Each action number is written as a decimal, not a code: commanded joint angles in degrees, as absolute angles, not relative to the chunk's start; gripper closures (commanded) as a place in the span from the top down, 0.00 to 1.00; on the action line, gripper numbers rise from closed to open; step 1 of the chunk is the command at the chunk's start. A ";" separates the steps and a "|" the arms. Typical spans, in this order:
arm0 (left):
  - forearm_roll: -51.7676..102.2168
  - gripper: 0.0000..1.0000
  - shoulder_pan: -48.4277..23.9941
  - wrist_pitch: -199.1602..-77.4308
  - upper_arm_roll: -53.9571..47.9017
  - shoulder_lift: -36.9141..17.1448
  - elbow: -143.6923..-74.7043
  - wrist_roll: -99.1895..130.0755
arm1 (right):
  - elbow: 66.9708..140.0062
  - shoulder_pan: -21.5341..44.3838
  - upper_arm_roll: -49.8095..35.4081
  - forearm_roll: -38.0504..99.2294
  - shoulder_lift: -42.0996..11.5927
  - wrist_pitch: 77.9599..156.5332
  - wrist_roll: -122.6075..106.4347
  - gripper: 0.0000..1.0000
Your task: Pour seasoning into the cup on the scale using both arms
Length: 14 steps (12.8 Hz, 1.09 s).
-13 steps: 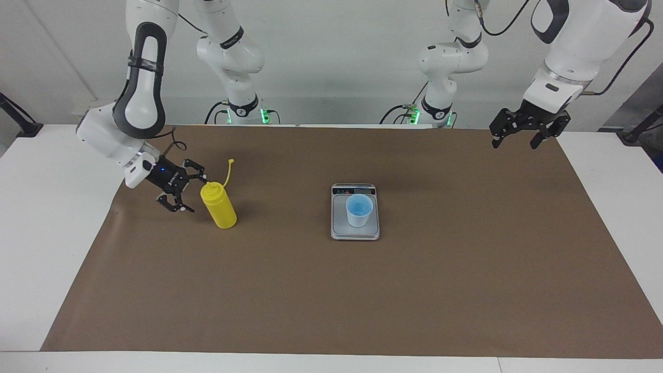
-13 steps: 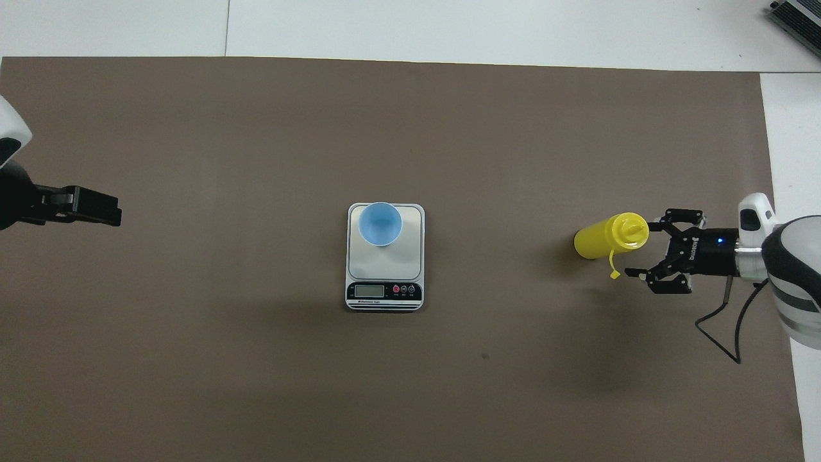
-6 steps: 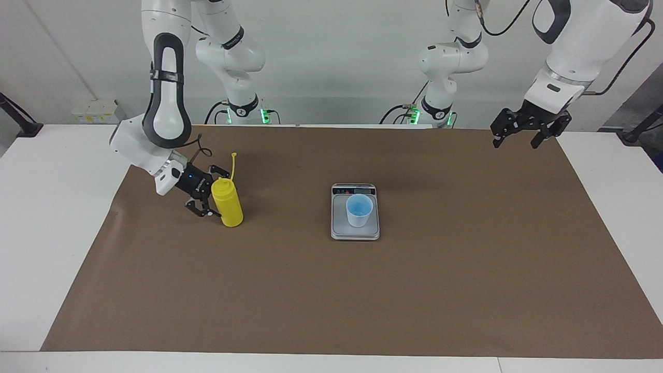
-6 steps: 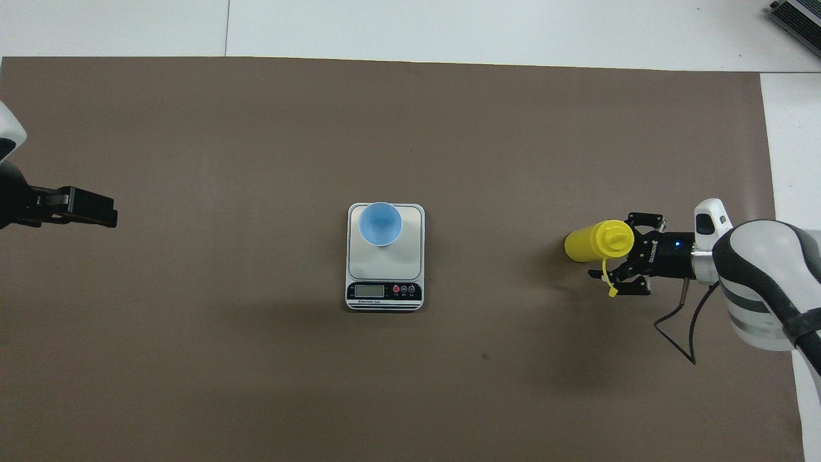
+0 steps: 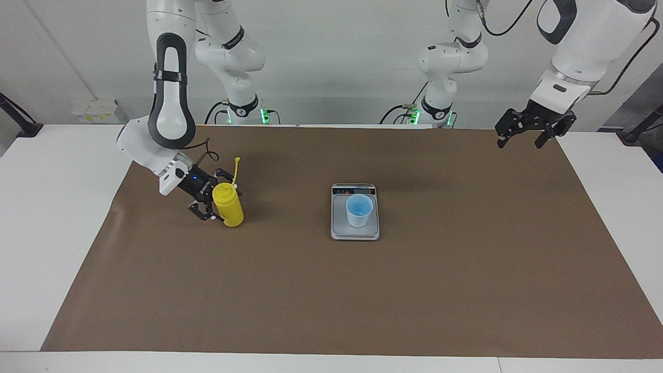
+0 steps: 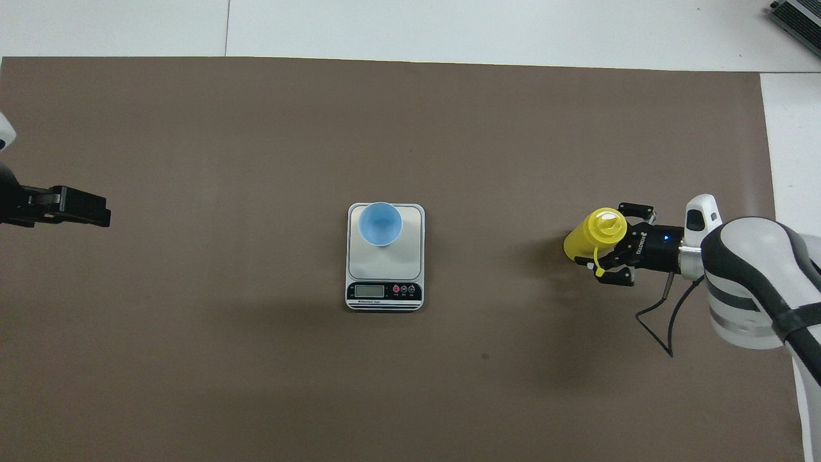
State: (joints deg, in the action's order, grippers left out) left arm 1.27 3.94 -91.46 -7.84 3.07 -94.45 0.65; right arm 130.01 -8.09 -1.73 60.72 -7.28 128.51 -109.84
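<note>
Right end effector (image 5: 213, 203) has slid in over the last second, its open fingers now bracketing the upright yellow bottle (image 5: 228, 204) toward the right arm's end of the desk (image 5: 67, 217); whether they already pinch it I can't quite tell (contact looks likely). Next comes the grasp. Bare brown mat (image 5: 290, 290) lies between bottle and the blue cup (image 5: 359, 210) on the scale (image 5: 355, 229), so the carry is unobstructed. Left end effector (image 5: 533, 130) waits, open, over the mat's edge.

A brown mat (image 5: 321, 290) covers most of the white tabletop (image 5: 52, 217). A dark speck (image 6: 485, 356) marks the mat. A grey device (image 6: 798, 18) sits at the tabletop's corner. A black stand (image 5: 18, 122) leans by the wall.
</note>
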 commanded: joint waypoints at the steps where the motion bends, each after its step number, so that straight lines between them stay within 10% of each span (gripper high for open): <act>1: 1.41 1.00 4.48 -90.62 -8.17 3.69 -94.48 -0.35 | 131.13 -8.09 -1.85 62.40 -5.72 129.02 -110.31 0.00; 5: 1.41 1.00 3.87 -90.35 -8.35 3.69 -94.48 0.09 | 127.28 -3.72 -2.29 58.04 -2.90 129.72 -95.68 0.00; 14: 1.41 1.00 4.48 -90.35 -8.26 3.78 -94.48 0.09 | 106.17 18.61 -2.46 -3.65 -6.50 120.24 -37.39 0.00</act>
